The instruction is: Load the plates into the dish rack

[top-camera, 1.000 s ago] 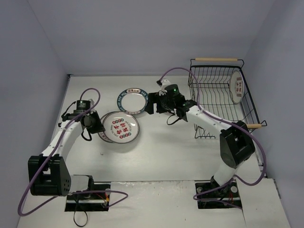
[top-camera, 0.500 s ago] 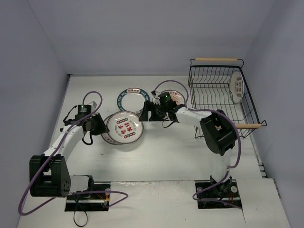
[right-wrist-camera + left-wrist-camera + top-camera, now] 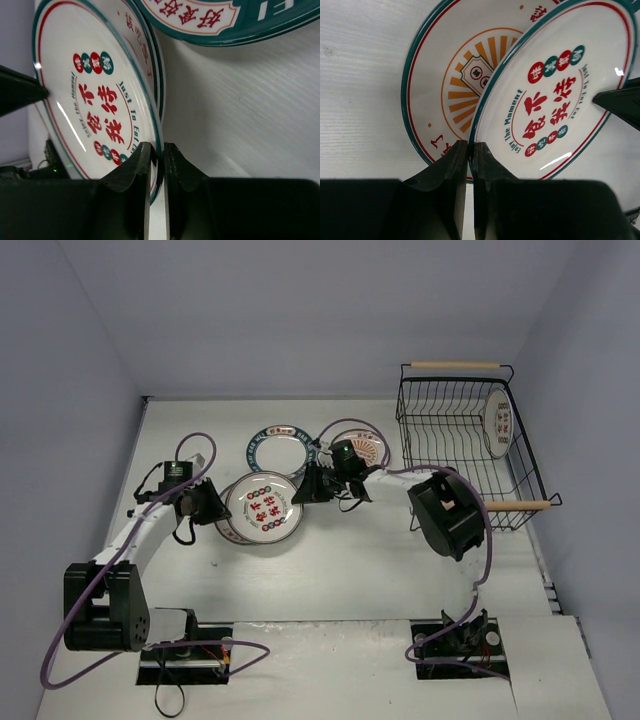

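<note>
A red-character plate [image 3: 263,508] hangs tilted between both grippers. My left gripper [image 3: 220,508] is shut on its left rim [image 3: 476,135]. My right gripper [image 3: 301,490] is shut on the opposite rim [image 3: 159,145]. Below it lies a plate with an orange sunburst centre [image 3: 452,85], partly covered. A teal-rimmed plate [image 3: 280,452] lies behind on the table, and its rim [image 3: 225,22] shows in the right wrist view. Another sunburst plate [image 3: 368,446] sits half hidden behind the right arm. The black wire dish rack [image 3: 455,400] stands at the far right, with one plate [image 3: 497,422] upright inside.
The right arm's elbow [image 3: 447,512] is folded low just in front of the rack's near corner. The rack's wooden handles [image 3: 455,365] stick out at the back and the front right. Grey walls close in the table on three sides.
My right gripper swung left from the table's middle to the plate and shut on its right rim. My left gripper, still shut on the plate, carried it slightly right and tilted it.
</note>
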